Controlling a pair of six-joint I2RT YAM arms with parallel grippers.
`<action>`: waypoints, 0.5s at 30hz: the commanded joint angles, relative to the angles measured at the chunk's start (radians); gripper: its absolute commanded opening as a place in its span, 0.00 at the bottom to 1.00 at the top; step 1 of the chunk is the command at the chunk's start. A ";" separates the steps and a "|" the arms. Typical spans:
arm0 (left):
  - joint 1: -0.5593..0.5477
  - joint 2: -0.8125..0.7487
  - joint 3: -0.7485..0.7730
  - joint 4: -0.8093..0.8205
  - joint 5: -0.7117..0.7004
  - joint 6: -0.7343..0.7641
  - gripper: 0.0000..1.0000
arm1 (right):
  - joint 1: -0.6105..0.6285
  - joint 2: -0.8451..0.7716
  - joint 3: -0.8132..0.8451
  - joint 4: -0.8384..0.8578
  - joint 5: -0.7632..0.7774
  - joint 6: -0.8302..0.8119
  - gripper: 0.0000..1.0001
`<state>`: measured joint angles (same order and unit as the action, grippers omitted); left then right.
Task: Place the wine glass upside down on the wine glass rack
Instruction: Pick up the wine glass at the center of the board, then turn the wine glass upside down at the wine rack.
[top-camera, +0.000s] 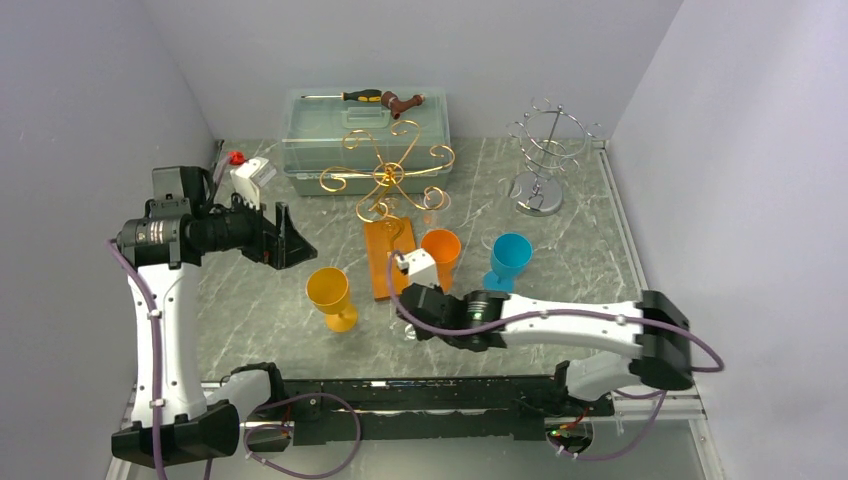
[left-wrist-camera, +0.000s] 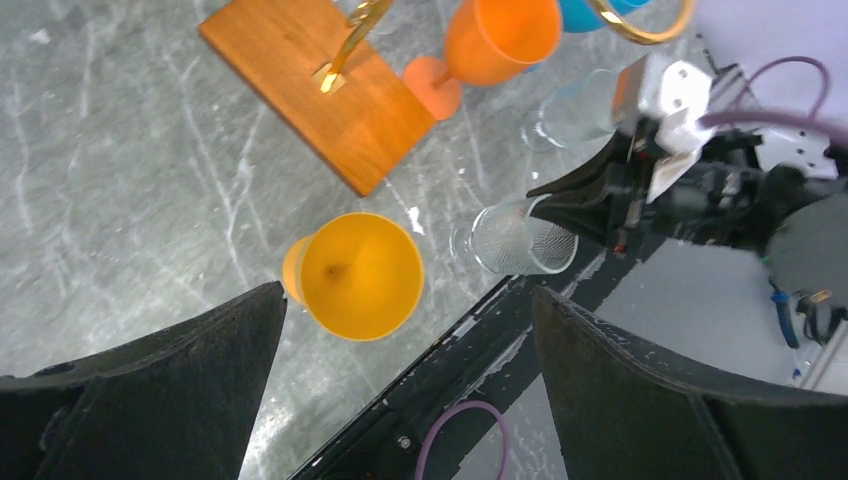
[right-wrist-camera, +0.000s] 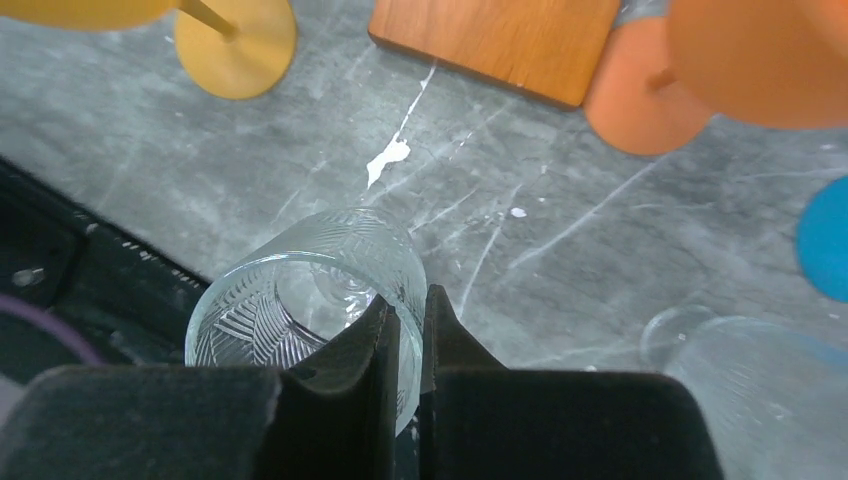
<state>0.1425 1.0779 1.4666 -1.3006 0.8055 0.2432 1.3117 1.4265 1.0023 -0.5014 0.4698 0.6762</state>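
1 rim-only pinch by the right tool (right-wrist-camera: 405, 300) holds the clear wine glass (right-wrist-camera: 262, 312); smooth glass may slip when inverted. Left tool (left-wrist-camera: 405, 305) gapes empty.

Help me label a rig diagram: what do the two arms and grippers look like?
Left arm and right arm: white shells, black joints and bases, a purple cable looping along each. Left gripper and right gripper: black wedge-shaped fingers, a white camera block behind.
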 joint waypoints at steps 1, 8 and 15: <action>0.005 -0.033 0.043 -0.027 0.176 0.049 0.99 | 0.000 -0.238 0.053 -0.030 0.057 -0.074 0.00; -0.002 -0.024 0.109 -0.025 0.269 0.029 0.99 | 0.000 -0.351 0.285 -0.061 0.025 -0.226 0.00; -0.063 -0.014 0.195 -0.043 0.226 0.027 0.99 | 0.001 -0.208 0.602 -0.052 0.027 -0.372 0.00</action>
<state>0.1089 1.0641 1.5810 -1.3266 1.0077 0.2649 1.3113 1.1637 1.4658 -0.6098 0.4816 0.4187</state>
